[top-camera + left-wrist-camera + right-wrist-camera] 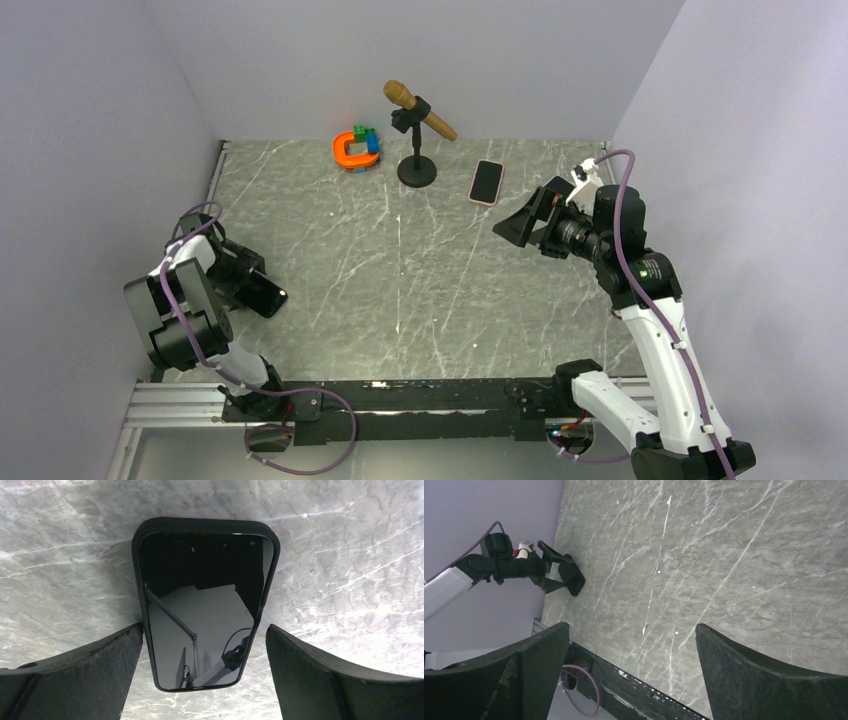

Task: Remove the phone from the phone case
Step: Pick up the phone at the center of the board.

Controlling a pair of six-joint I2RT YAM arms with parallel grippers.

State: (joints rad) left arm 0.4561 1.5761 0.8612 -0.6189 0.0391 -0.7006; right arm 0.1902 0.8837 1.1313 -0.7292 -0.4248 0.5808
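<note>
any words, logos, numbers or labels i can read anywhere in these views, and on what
No readable text in any view.
Black-rimmed glossy phone in the left wrist view: dark screen, only reflections, no logo.
Pink-rimmed dark rectangle at the table's far side: blank dark face.
Small green mark on the right arm's black joint: too small to read.

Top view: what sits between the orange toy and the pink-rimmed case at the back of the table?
A microphone on a black stand stands between the orange toy and the pink-rimmed case, seen in the top view.
</note>
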